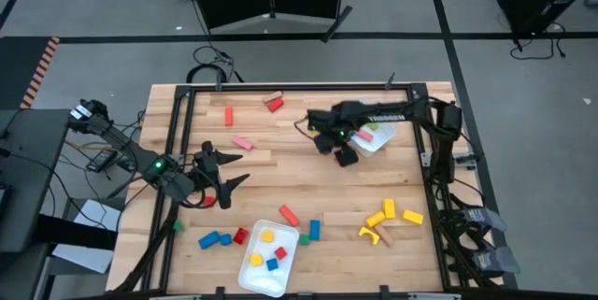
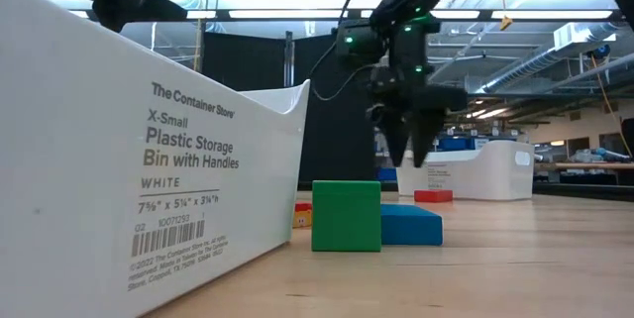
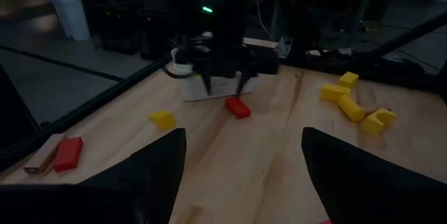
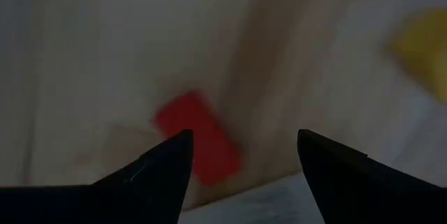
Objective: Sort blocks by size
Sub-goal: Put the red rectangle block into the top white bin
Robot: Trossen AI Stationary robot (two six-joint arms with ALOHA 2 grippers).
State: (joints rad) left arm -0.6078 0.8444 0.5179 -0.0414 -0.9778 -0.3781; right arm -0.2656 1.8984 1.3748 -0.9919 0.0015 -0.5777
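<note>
I have the right gripper (image 1: 346, 155) hanging with its fingers spread wide and empty, just beside the far white tray (image 1: 378, 137). A red block (image 4: 199, 144) lies on the table below it. My worry: a skewed descent lands a fingertip on the block and skids it against that tray. The left gripper (image 1: 222, 174) waits well away, spread and empty.

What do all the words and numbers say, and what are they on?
All on the near white bin's wall, low view:
"The Container Store"
"X-Small"
"Plastic Storage Bin with Handles"
"WHITE"
Size line below: too small to read surely.
Barcode sticker with its digits and fine print: too small to read.
White lettering on the right arm, high view: "TROSSEN".
</note>
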